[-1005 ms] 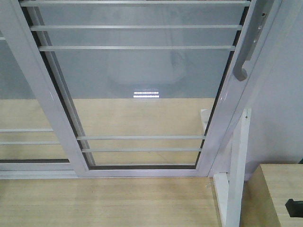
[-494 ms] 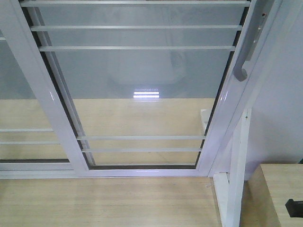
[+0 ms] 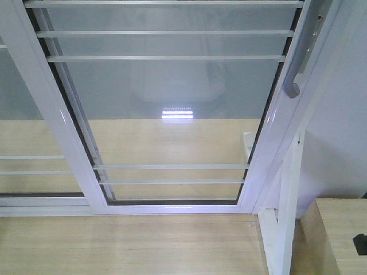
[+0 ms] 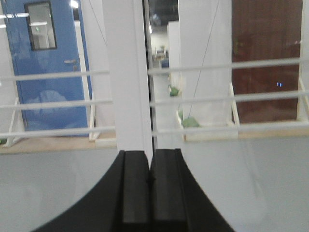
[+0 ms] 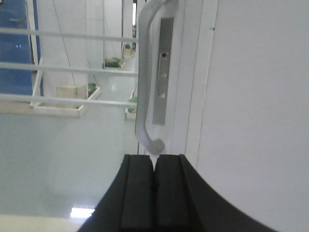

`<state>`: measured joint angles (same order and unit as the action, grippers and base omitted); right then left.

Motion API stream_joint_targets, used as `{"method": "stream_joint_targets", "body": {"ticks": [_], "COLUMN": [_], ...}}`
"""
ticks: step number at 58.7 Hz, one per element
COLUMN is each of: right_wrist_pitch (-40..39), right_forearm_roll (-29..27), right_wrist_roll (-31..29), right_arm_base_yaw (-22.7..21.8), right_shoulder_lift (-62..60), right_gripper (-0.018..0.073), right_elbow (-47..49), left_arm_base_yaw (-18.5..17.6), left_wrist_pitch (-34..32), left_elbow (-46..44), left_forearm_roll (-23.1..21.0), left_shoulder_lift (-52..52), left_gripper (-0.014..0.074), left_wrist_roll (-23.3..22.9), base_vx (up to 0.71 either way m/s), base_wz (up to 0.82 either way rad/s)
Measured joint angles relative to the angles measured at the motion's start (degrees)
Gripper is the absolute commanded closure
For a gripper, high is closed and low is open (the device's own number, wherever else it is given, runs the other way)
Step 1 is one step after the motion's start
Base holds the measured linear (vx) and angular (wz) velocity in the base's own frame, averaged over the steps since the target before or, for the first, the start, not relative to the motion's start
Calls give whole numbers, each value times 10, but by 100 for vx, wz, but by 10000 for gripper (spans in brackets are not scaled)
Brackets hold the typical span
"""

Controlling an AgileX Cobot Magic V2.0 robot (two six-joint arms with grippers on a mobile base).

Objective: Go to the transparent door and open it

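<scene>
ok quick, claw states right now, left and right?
Left claw: closed, holding nothing.
Right claw: closed, holding nothing; the door handle is ahead of it, not gripped.

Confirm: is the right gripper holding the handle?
No, the right gripper is shut, its fingers together under the handle, not around it.

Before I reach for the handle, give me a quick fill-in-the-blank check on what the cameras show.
1. In the front view, the handle sits on the ___ stile of the transparent door.
2. The right gripper is ___, with nothing between its fingers.
3. Thin white bars cross the glass in a ___ direction.
4. Through the glass, the left wrist view shows a far door coloured ___.

Missing words: right; shut; horizontal; blue.
</scene>
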<state>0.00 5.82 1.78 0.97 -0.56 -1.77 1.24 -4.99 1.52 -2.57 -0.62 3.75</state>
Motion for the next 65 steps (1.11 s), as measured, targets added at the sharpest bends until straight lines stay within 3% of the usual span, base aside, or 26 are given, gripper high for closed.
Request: {"method": "stream_joint_targets", "body": {"ticks": [9,22,33,45,53,65], "right_wrist_pitch": [-65,16,40,21,16,-26], "right_forearm_roll": [-5,4,44,59,60,61], "right_wrist_roll": [16,23,23,27,27,29], "right_arm_base_yaw": [0,0,0,0,0,0], "right_shoulder_lift": [0,19,127,268,339,413], "right_gripper": [566,564,562,538,450,206], "right_elbow": [3,141,248,263,263,263], "left_arm_base_yaw": [0,0,0,0,0,0], "left_wrist_pitch": [-31,13,56,72,78,78], "left_elbow": [0,-127,-251,-269,-269,-269], "left_forearm_roll": [-8,-9,-9,-9,-9,-9], "left_shoulder_lift": [0,16,131,270,324,359], "left_gripper": [602,602,602,602,596,500], "left_wrist_roll": [-19,-22,-22,-22,-23,-23], "base_vx": [0,0,0,0,0,0], "base_wz": [0,0,0,0,0,0]}}
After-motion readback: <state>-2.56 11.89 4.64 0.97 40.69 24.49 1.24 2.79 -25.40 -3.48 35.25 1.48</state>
